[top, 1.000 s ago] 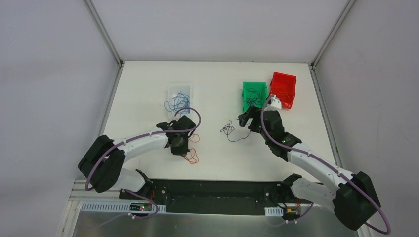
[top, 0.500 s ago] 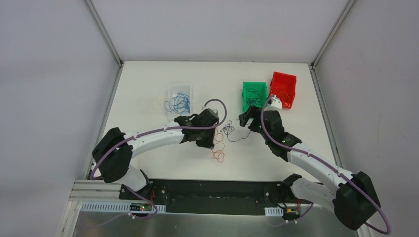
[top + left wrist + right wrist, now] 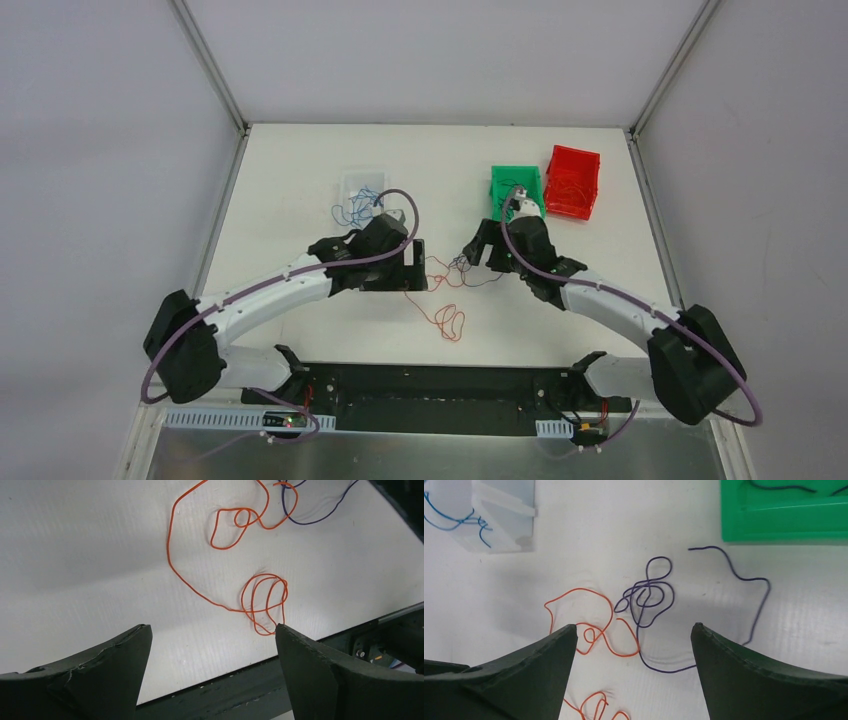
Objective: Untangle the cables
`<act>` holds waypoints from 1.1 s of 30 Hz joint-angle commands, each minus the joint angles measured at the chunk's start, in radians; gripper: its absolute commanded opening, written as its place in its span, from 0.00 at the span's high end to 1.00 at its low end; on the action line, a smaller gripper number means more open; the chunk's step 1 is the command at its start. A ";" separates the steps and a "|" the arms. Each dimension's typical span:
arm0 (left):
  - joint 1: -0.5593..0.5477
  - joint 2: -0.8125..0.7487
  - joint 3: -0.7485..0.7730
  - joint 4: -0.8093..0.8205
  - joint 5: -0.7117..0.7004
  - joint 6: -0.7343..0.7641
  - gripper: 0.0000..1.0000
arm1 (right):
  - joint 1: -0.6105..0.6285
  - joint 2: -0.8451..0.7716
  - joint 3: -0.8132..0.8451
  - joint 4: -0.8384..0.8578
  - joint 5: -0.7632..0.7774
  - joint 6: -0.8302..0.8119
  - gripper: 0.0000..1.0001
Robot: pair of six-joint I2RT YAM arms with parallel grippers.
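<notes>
A thin red cable [image 3: 446,302] lies loose on the white table in curls and loops, between the two arms. Its far end touches a small dark purple cable tangle [image 3: 462,263]. My left gripper [image 3: 414,268] is open just left of the red cable, with nothing between its fingers; in the left wrist view the red cable [image 3: 169,550] lies beyond the gripper [image 3: 210,627]. My right gripper [image 3: 634,626] is open above the spot where the red cable [image 3: 576,589] meets the dark tangle [image 3: 646,592]. In the top view the right gripper [image 3: 476,250] hovers right of that tangle.
A clear box [image 3: 362,184] holding blue cables [image 3: 360,206] stands behind the left gripper. A green bin [image 3: 496,180] with dark cables and a red bin [image 3: 590,160] stand at the back right. The table's near edge and a black rail run below the red loops.
The left gripper dragged the red cable to the right, then opened and let it go. The right arm swung left, over the dark tangle.
</notes>
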 commanded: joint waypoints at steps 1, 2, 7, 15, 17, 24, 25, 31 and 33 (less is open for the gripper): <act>0.032 -0.130 -0.075 -0.036 -0.007 -0.003 0.02 | 0.011 0.126 0.112 0.006 -0.241 -0.025 0.12; 0.043 -0.155 -0.096 -0.037 -0.001 -0.002 0.02 | 0.020 0.144 0.131 -0.015 -0.257 -0.021 0.12; 0.113 -0.263 -0.180 -0.037 0.012 0.034 0.01 | 0.082 0.114 0.157 -0.231 -0.117 0.154 0.12; 0.280 -0.204 -0.189 0.105 0.033 0.144 0.01 | 0.371 -0.024 0.214 -0.637 0.253 0.711 0.09; 0.300 -0.152 -0.184 0.210 0.082 0.152 0.01 | 0.418 -0.018 0.232 -0.722 0.268 0.858 0.09; 0.319 0.027 -0.074 0.336 0.145 0.207 0.02 | 0.571 -0.101 0.099 -0.660 0.352 1.263 0.09; 0.319 0.036 -0.066 0.347 0.136 0.220 0.03 | 0.571 -0.087 0.090 -0.651 0.349 1.285 0.09; 0.325 0.072 -0.117 0.532 0.129 0.237 0.03 | 0.571 0.045 0.080 -0.536 0.302 1.330 0.10; 0.326 0.104 -0.143 0.614 0.150 0.222 0.03 | 0.568 0.093 0.091 -0.509 0.302 1.336 0.10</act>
